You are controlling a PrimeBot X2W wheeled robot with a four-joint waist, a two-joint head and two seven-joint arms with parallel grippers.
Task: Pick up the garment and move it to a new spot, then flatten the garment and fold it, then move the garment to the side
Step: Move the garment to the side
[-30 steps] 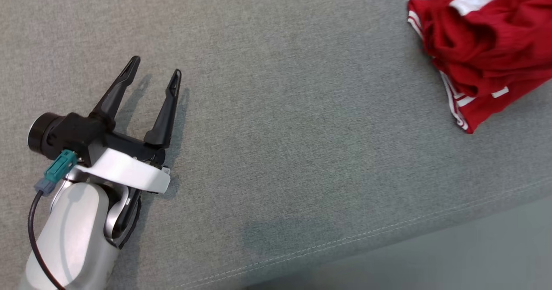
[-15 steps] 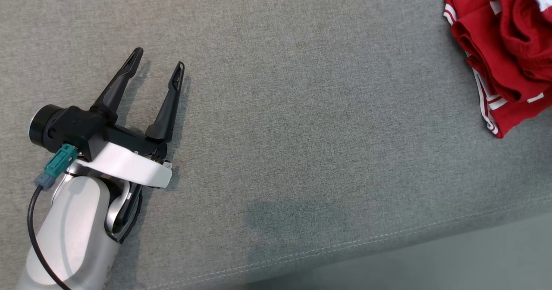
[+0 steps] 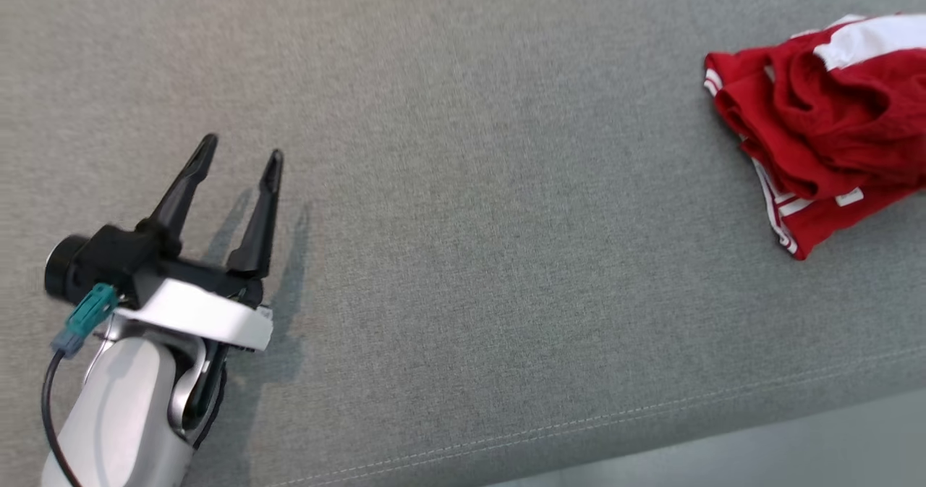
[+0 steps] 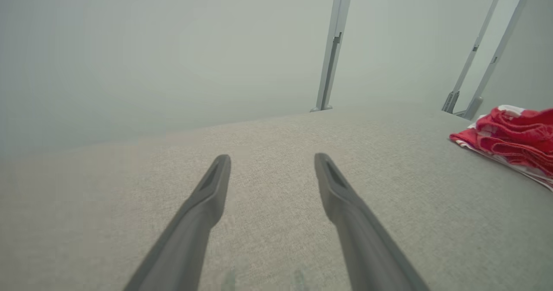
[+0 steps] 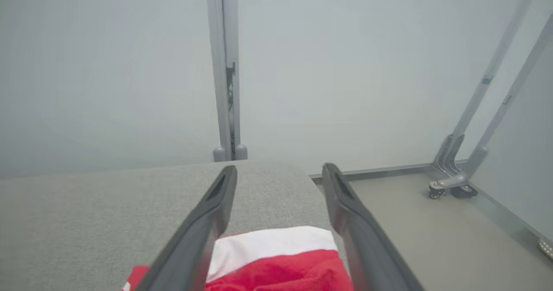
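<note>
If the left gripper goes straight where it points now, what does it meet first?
Probably nothing: the left gripper points across the grey cushion; the red garment lies well to its right.

- garment (image 3: 817, 132): red, with a broad white band and thin white stripes along its edges;
- table cover (image 3: 470, 219): grey woven cloth, with a pale stitched line along the near edge;
- left gripper (image 3: 241, 150): black, with a white bracket (image 3: 195, 317), teal plug (image 3: 85, 315) and pale silver forearm (image 3: 116, 414);
- right gripper (image 5: 280, 172): dark grey

Jaws of left gripper (image 4: 272, 159) apart over grey surface (image 4: 86, 196); red garment (image 4: 512, 137) far right.
</note>
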